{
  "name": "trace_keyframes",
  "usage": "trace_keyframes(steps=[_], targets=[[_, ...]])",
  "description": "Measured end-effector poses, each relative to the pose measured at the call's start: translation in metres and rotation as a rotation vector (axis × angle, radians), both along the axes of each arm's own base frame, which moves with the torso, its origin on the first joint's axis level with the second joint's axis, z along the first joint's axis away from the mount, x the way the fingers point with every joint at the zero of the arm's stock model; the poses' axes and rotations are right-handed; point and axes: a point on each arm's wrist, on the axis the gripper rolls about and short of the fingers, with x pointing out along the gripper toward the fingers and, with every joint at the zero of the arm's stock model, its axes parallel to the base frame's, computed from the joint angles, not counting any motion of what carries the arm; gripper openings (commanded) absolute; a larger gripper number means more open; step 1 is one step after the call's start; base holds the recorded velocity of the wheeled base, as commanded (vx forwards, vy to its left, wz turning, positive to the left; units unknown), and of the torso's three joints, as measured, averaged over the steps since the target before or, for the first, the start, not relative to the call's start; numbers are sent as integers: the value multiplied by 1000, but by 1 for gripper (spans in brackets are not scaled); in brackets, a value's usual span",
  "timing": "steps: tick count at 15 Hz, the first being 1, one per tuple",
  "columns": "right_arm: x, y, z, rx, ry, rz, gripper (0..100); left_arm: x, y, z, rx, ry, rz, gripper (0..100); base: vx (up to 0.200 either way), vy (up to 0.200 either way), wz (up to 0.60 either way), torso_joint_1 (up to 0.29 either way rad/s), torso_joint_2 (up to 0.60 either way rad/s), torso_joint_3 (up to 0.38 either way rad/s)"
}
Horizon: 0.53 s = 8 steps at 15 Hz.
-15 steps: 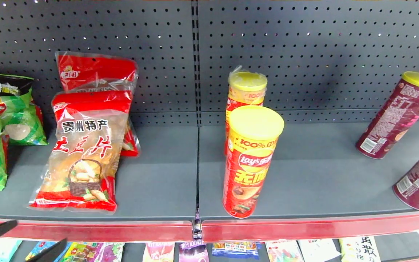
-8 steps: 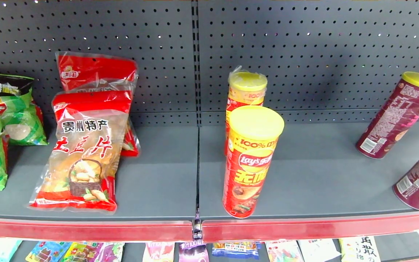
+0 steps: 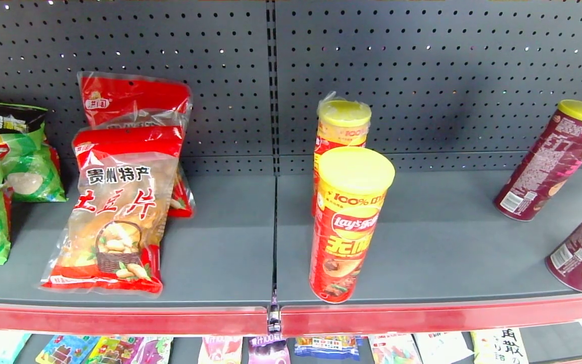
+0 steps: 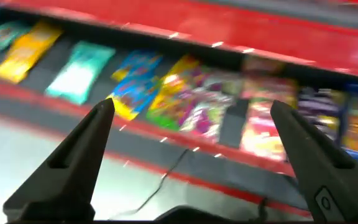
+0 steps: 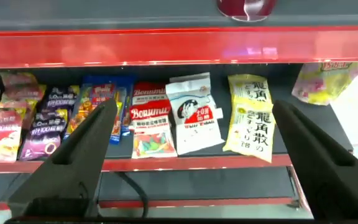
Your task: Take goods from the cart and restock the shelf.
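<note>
You're keeping both arms empty. The left gripper (image 4: 191,106) and right gripper (image 5: 194,104) are hanging spread wide with nothing between the jaws, each facing the lower shelf of small glossy candy packets (image 5: 185,115).

Stocked goods are sitting on the grey metal shelf (image 3: 220,253) above. A tall red-and-yellow cardboard chip canister with a yellow plastic lid (image 3: 347,227) is standing upright at the front edge, and a matching film-wrapped canister (image 3: 341,126) is right behind it.

Risk, my read: the front canister is tall and narrow, so an arm swinging up with new stock is likely tipping it over the red price rail (image 3: 422,316). Two dark maroon cylindrical canisters (image 3: 548,162) are looking tilted at the right; smooth and round, they'd be rolling if bumped. Red-and-clear crinkly plastic bags of potato slices (image 3: 114,212) are slumping against the perforated back panel (image 3: 170,50), soft and slick.
</note>
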Motion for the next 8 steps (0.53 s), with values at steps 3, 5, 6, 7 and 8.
trace_keyframes(steps=[3, 5, 6, 7, 8], targets=[[6, 2, 4, 5, -152, 100, 100, -2, -8, -1, -29, -149, -368, 100, 0, 0, 0, 0, 0, 0], [12, 3, -1, -1, -213, 119, 100, 1, -9, -4, 6, -217, -374, 100, 0, 0, 0, 0, 0, 0], [13, 3, -4, -2, -217, 119, 100, 4, -7, -4, 40, -274, -314, 100, 0, 0, 0, 0, 0, 0], [15, 2, -8, -18, -204, 99, 100, 7, -6, -7, 59, -315, -279, 100, 0, 0, 0, 0, 0, 0], [16, 1, -12, -30, -180, 60, 100, 10, -6, -11, 62, -331, -251, 100, 0, 0, 0, 0, 0, 0]])
